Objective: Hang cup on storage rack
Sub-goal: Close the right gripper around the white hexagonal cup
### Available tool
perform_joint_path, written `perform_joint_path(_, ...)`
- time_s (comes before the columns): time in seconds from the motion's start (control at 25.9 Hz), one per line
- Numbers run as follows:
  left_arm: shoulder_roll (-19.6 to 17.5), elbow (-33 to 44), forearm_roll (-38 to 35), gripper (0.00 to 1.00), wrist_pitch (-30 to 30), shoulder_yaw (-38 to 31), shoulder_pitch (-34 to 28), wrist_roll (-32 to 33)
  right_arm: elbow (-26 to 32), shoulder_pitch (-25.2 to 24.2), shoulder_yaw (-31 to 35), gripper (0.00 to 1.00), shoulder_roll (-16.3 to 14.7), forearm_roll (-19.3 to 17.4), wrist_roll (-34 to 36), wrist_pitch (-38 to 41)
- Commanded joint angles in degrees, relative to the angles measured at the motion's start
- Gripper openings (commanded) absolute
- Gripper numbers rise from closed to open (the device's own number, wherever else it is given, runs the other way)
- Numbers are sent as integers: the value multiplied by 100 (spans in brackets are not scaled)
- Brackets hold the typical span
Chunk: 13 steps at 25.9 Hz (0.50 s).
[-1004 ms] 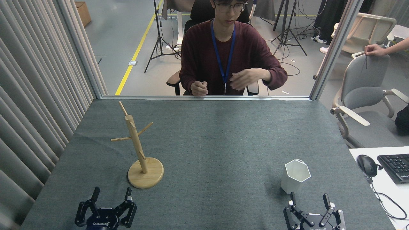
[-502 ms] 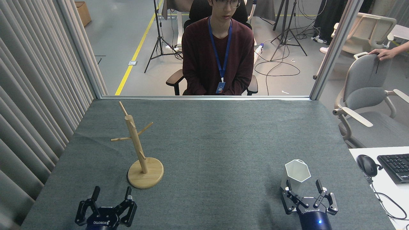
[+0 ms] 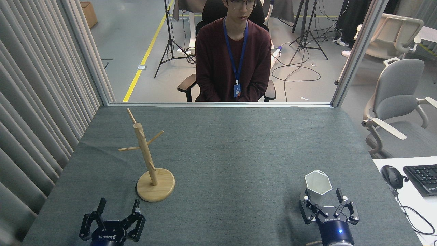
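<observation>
1. The white faceted cup (image 3: 317, 186) is seen standing upright, mouth up, on the right near part of the tabletop (image 3: 239, 150), which is covered in grey-green fabric.
2. The right gripper (image 3: 323, 197) is placed just in front of the cup's lower body, with its jaws spread wide; one finger is seen against the cup's left lower wall and the other beside its right lower edge. Whether either finger touches the cup cannot be told, and the cup is not clamped.
3. The wooden storage rack (image 3: 148, 160) is found well apart from the cup, on the left half of the tabletop. Its round disc base lies flat, its pole appears to lean slightly, and thin pegs are angled out from the pole. No cup is hung on it.
4. The left gripper (image 3: 118, 208) is held near the front edge, just in front of the rack's base and apart from it, with its jaws wide and nothing between them.
5. A seated person (image 3: 235, 54) in a maroon sweater and blue lanyard is seen beyond the far edge.
6. A mouse (image 3: 391, 176) and a keyboard (image 3: 423, 177) are seen on a white desk at the right.
</observation>
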<state>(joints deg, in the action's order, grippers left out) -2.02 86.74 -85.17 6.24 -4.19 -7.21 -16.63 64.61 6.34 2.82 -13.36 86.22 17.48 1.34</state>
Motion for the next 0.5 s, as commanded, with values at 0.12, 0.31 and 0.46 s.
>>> perform_joint_path(0.12, -18, 0, 0, 99, 0, -3, 0, 1, -361, 262, -18, 99, 17, 0, 27, 6)
perform_joint_path(0.31, -27, -8, 0, 99, 0, -3, 0, 1, -651, 465, -27, 99, 35, 0, 36, 6)
perform_joint_path(0.46, -27, -26, 0, 99, 0, -3, 0, 1, -1012, 658, -45, 99, 70, 0, 45, -2)
